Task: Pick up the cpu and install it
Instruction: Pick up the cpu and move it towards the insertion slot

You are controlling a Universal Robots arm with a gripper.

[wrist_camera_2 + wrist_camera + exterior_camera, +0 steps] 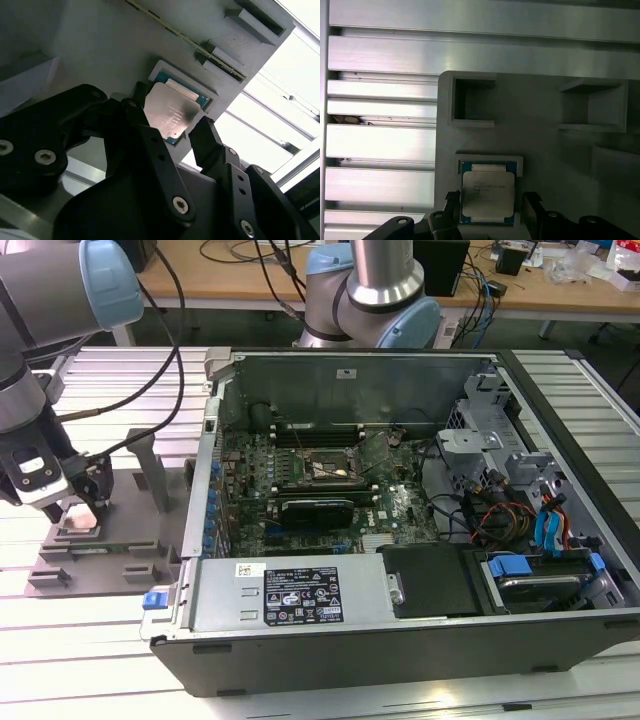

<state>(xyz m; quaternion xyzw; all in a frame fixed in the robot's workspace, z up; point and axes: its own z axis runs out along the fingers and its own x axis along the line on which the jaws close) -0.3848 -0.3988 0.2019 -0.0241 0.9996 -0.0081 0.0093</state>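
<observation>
Two black fingers of the end effector stand spread on either side of the cpu, the jaws open and nothing held. In the first wrist view a sliver of space shows between one finger and the chip's edge; on the other side contact cannot be judged. The cpu lies flat, silver-grey top up, in a pale-rimmed pocket of a grey holder plate. Two empty square recesses sit farther along the same plate.

Seen in the exterior view, the end effector hangs low over the holder plate at the exterior view's left, the cpu a pale square directly beneath it. The plate rests on a slatted aluminium worktop.

Just beside the plate, toward the exterior view's right, an open computer case lies on its side. Inside is a green motherboard. A dark square socket frame sits near the board's middle, and a long black card lies just in front of it. Drive bays and coloured cables fill the case's right end.

Behind the case rises the arm's base, grey with pale blue joint caps. A wooden desk strewn with cables lies beyond it.
</observation>
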